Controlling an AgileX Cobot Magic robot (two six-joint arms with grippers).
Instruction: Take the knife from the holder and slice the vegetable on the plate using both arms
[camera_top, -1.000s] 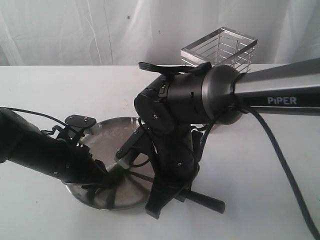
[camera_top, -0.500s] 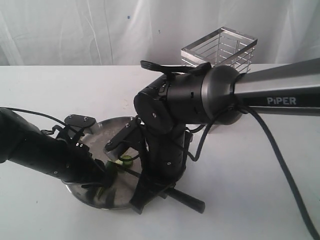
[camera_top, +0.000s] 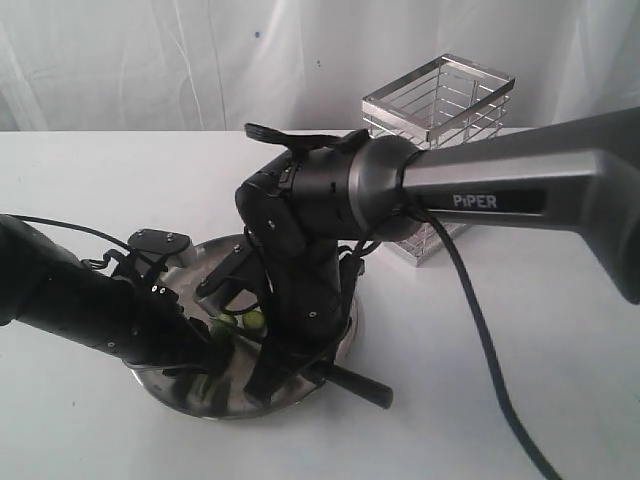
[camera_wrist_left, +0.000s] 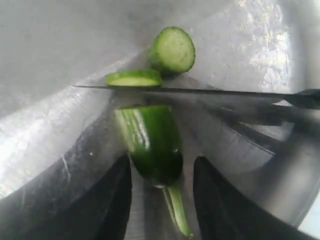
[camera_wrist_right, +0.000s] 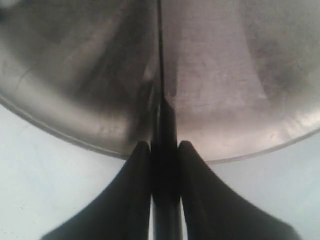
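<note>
Counter (camera_top: 520, 380): white, flat, carries all items listed.

Plate (camera_top: 190, 262): round, dull steel, raised rim; sits at the near left of the counter, largely covered by both arms.

Vegetable (camera_wrist_left: 152, 142): green, stem end toward the left gripper, lying on the plate floor. Its far end is cut flat. Two cut pieces lie beyond the blade: a thin slice (camera_wrist_left: 133, 78) just past the edge, and a thicker round piece (camera_wrist_left: 172, 50) touching that slice. In the exterior view only small green patches show between the arms (camera_top: 254, 321).

Knife (camera_wrist_left: 200, 92): all black, narrow blade. It lies across the plate between the main body of the vegetable and the slice. Its handle (camera_top: 355, 384) juts out over the near plate rim.

Left gripper (camera_wrist_left: 162, 195): low over the plate, fingers spread on either side of the vegetable's stem end; contact with it cannot be told.

Right gripper (camera_wrist_right: 164, 165): fingers pressed together, pinching the knife handle just outside the plate rim, with the blade running straight ahead over the plate.

Holder (camera_top: 438, 120): chrome wire basket, upright, at the far right of the counter, well apart from the plate, behind the right arm.
</note>
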